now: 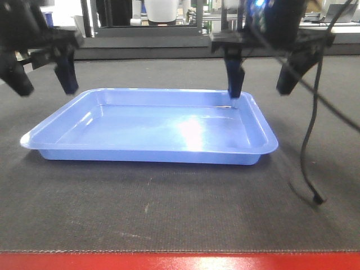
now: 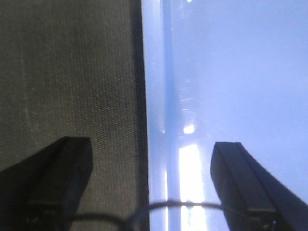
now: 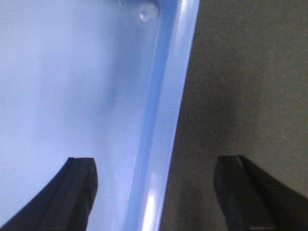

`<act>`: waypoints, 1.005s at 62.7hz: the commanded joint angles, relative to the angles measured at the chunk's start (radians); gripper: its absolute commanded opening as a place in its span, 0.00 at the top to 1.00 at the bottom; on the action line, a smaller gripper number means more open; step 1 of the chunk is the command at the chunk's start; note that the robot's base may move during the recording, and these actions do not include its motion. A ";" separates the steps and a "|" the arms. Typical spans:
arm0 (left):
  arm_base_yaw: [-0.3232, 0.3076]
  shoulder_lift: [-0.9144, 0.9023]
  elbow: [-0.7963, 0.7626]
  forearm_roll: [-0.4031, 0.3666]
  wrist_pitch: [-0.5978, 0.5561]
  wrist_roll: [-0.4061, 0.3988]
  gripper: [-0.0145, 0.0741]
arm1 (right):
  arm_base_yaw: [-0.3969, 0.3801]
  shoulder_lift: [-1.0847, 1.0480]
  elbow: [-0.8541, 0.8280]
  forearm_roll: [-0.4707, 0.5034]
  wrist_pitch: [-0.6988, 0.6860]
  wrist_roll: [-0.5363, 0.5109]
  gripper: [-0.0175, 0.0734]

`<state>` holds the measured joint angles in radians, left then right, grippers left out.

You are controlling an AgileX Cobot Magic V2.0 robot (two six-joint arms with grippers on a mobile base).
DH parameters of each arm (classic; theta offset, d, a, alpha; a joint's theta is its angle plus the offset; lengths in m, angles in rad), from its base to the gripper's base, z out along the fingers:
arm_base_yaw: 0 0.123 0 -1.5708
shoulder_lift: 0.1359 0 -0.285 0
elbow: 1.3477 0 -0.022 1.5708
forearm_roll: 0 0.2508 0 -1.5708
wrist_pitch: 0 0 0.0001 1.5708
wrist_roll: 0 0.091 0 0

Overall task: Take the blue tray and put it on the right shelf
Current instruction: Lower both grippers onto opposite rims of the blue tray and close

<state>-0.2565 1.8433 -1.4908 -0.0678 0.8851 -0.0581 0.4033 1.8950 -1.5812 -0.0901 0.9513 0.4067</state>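
Blue tray (image 1: 152, 126) lies flat and empty on the dark mat (image 1: 169, 214) of the table, near the middle and a little to the left, so by my reckoning the task has barely begun: nothing is gripped, nothing is lifted, and the whole carry to the right shelf is yet to do. My left claw (image 1: 42, 79) hangs open over the middle of the tray's left rim. The left wrist view shows one finger above the mat and the other above the tray floor, with the rim running between them. My right claw (image 1: 262, 81) is open too, above the right rim in the same way, with its inner finger above the tray floor. What I judge is left: close both claws on the rims, raise the tray level, take it right and set it down. The right shelf itself I cannot find in any view; the far background is bright and cluttered. My arms are cut off at the top of the front view. Both wrist views are fairly sharp, but I cannot tell whether any fingertip touches the plastic. A black cable (image 1: 308, 140) dangles at the right, its end resting on the mat.
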 commanded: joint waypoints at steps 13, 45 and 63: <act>-0.005 0.031 -0.037 -0.004 -0.041 -0.018 0.36 | -0.006 0.013 -0.038 -0.001 -0.073 0.004 0.16; -0.005 0.056 -0.037 -0.006 -0.058 -0.018 0.49 | -0.006 0.085 -0.038 0.018 -0.070 0.004 0.46; -0.005 0.066 -0.049 -0.007 -0.022 -0.018 0.80 | -0.006 0.076 -0.038 0.021 -0.067 0.004 0.75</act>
<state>-0.2575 1.9607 -1.4999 -0.0702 0.8632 -0.0664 0.3981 2.0255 -1.5952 -0.0554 0.8893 0.4226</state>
